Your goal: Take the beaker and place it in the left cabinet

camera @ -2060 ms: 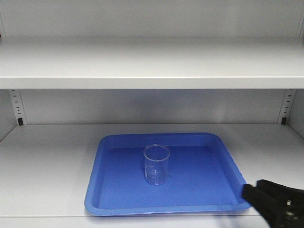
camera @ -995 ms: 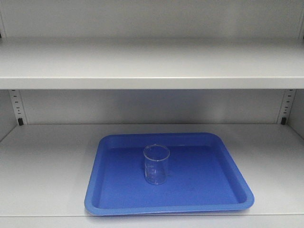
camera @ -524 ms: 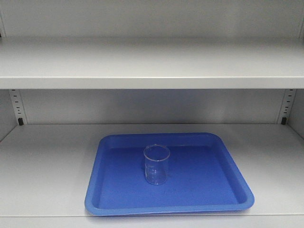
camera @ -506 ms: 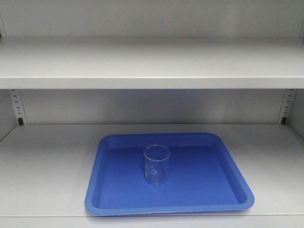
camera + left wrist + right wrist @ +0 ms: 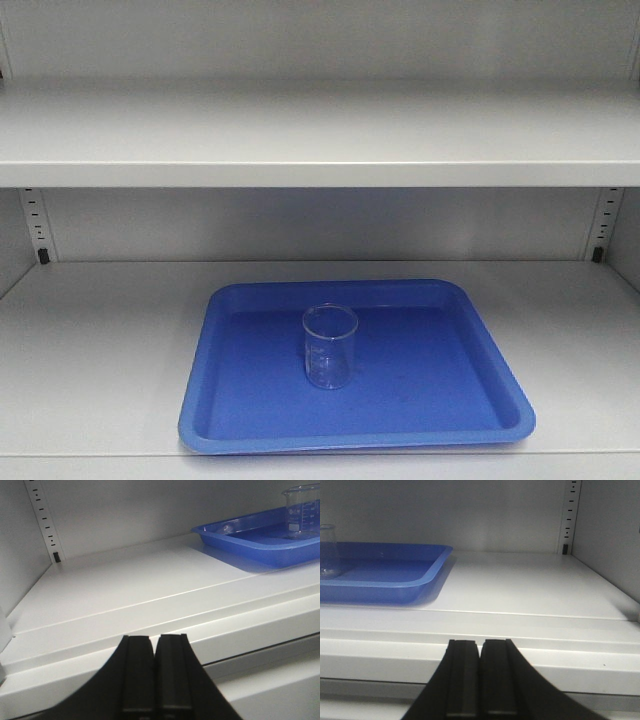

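- On the lower shelf of the left cabinet [image 5: 100, 350], a blue tray [image 5: 250, 420] lies flat, nearer the shelf's front edge than its back wall.
- Upright inside that tray stands the beaker [image 5: 329, 346], a little toward 11 o'clock of the tray's middle; it touches only the tray floor and looks to hold nothing.
- Faint white graduation marks show on the glass in the left wrist view, where the beaker [image 5: 301, 511] appears at 2 o'clock, well apart from the left end effector [image 5: 154, 672].
- Its two black fingers are pressed together with nothing between them, and it sits below and in front of the shelf's front lip.
- From the right wrist view, the right end effector [image 5: 480, 677] likewise has its fingers together, gripping nothing, just in front of the shelf's lip.
- At 10 o'clock in that view a sliver of the beaker [image 5: 327, 550] shows at the picture's edge, inside the tray [image 5: 415, 577].
- Peg-hole strips [image 5: 36, 225] run up the rear uprights at both sides, each with a small dark clip.
- Above, an upper shelf [image 5: 320, 140] spans the full width.
- Neither end effector appears in the front-facing view.
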Controlling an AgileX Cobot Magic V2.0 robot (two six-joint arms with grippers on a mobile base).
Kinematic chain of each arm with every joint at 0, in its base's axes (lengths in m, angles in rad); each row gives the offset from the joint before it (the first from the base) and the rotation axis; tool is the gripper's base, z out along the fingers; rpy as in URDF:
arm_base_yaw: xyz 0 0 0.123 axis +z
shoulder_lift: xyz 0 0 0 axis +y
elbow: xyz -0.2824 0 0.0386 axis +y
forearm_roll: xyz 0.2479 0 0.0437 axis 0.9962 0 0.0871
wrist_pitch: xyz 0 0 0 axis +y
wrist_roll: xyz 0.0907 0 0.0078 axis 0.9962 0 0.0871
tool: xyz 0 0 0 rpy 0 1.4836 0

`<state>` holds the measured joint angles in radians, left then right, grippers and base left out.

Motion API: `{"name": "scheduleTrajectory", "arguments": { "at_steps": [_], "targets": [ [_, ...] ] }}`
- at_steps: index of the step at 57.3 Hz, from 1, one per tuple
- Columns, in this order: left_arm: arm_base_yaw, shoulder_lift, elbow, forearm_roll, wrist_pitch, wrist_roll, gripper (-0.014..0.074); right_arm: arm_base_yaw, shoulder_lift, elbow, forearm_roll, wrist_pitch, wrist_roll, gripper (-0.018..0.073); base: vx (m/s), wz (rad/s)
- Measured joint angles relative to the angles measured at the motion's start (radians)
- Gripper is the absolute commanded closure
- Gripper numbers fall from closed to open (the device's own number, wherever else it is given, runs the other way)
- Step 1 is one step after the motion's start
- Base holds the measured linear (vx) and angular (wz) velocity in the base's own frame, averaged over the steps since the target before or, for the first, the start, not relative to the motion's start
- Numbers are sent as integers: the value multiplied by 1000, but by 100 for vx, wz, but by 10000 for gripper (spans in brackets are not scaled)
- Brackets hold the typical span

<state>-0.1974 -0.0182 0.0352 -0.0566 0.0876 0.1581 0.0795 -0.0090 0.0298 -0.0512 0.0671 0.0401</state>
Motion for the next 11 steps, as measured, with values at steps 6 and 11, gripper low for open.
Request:
{"name": "scheduleTrajectory", "arguments": {
  "at_steps": [6, 11],
  "targets": [
    [0, 0, 0, 0, 0, 0, 603, 0, 0, 0, 0, 0, 0, 565, 0, 0],
    [0, 0, 0, 0, 0, 0, 603, 0, 0, 0, 0, 1, 0, 565, 0, 0]
  ]
}}
